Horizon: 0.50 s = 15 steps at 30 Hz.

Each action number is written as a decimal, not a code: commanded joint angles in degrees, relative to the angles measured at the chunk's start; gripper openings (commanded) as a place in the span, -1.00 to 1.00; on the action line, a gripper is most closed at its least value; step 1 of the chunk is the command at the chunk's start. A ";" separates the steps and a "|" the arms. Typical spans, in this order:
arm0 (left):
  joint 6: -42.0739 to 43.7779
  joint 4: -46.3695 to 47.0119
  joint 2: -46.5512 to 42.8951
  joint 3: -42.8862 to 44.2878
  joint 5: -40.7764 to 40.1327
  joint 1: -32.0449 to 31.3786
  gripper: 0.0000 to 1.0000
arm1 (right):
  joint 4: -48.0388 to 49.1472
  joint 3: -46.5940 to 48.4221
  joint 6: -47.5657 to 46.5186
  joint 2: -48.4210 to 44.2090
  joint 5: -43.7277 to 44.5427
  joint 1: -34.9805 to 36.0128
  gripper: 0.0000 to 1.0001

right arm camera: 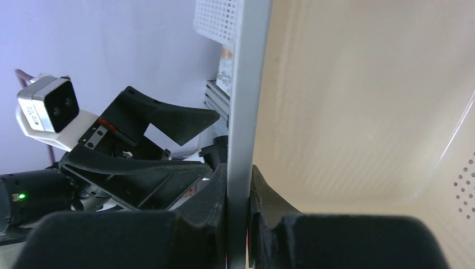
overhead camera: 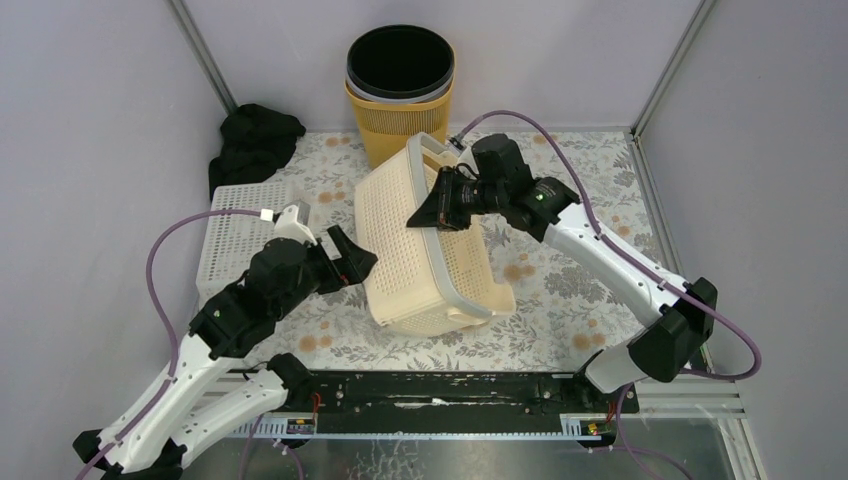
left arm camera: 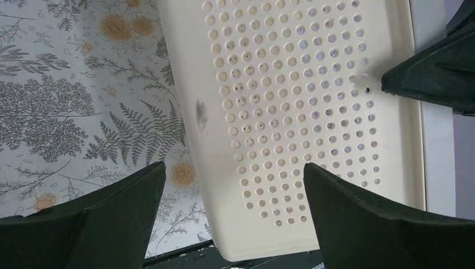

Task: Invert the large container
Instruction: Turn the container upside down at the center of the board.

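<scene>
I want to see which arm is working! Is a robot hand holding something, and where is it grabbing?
The right gripper is shut on the cream basket, pinching its thin side wall. The left gripper is open, holding nothing.

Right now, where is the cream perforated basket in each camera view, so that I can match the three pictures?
Top external: the cream basket is at centre, tilted, with the right gripper clamped on its wall.
Left wrist: its perforated wall fills the upper middle and right.
Right wrist: its smooth inner side fills the right half.
Shared landmark: the open left gripper.
</scene>
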 commanded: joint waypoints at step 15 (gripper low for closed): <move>-0.71 -3.90 -1.79 4.24 -5.39 -0.16 1.00 | 37.48 -20.86 14.33 -11.30 -1.03 0.14 -1.00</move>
